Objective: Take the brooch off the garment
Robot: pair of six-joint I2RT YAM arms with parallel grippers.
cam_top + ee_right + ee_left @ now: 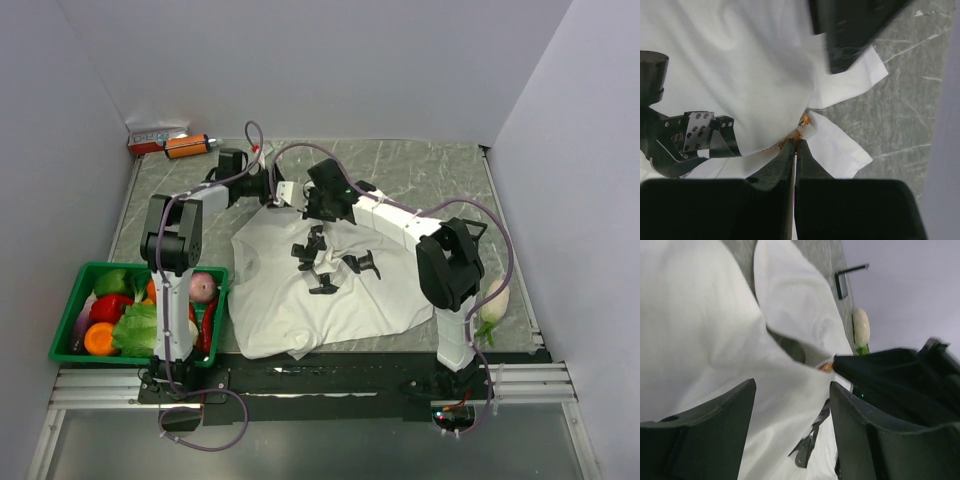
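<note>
The white garment (300,290) with black printed shapes lies spread on the grey table. Both grippers meet at its far edge. In the right wrist view my right gripper (796,142) is shut, its tips pinching the small orange-gold brooch (803,120) where the cloth (750,65) bunches at a sleeve. My left gripper (792,390) is open, with a raised fold of the garment (705,330) between its fingers (715,415). The brooch (826,367) shows as an orange speck beside the black right gripper. In the top view the brooch is hidden under the grippers (290,195).
A green basket (75,300) of vegetables stands at the left near edge. An orange bottle (188,146) and a red-white box (155,138) sit at the far left corner. A white vegetable (493,300) lies at the right edge. Walls enclose the table.
</note>
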